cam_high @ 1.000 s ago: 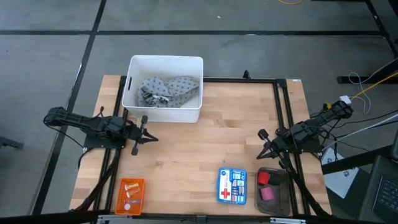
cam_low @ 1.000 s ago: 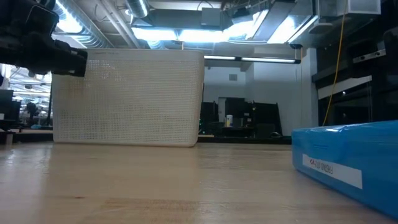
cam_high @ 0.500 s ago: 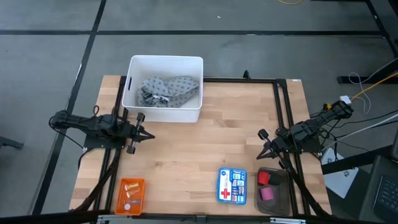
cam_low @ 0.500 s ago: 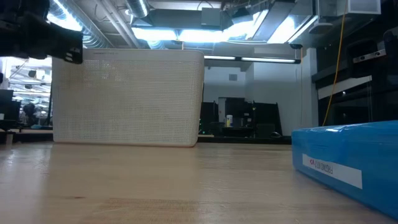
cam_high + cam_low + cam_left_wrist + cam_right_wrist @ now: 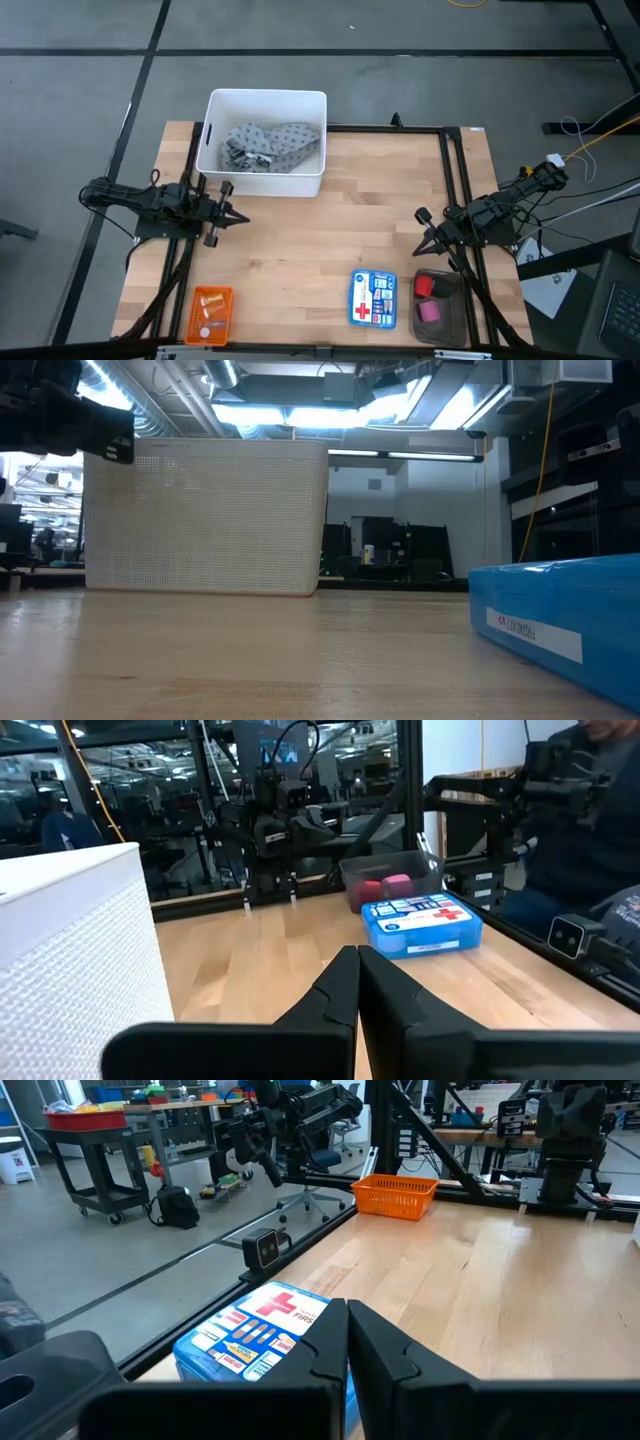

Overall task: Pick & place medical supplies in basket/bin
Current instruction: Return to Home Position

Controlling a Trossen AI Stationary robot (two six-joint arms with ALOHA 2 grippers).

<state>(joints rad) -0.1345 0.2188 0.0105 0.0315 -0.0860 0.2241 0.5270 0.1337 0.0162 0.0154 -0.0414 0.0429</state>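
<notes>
The left gripper [image 5: 238,216] hangs over the worktop's [image 5: 330,220] left side with its fingers pressed together, holding nothing. Just behind and beside it stands the white bin [image 5: 266,100], with the grey-blue patterned cloth [image 5: 268,145] bunched inside. On its other side, near the worktop's front edge, the orange basket [image 5: 211,316] holds the tiny tan-gold vial-like pieces [image 5: 209,300].

The right gripper [image 5: 420,247] hangs over the right side, its fingers also together and empty. Just in front of it lies the blue first-aid box [image 5: 373,298]. Beside that sits the black bin [image 5: 446,318] with the red piece [image 5: 424,286] and the pink piece [image 5: 429,311] inside. In the right wrist view the first-aid box lies low and to the left of the fingertips, with the orange basket farther off.

A person in dark clothes [image 5: 575,830] stands beyond the worktop.
</notes>
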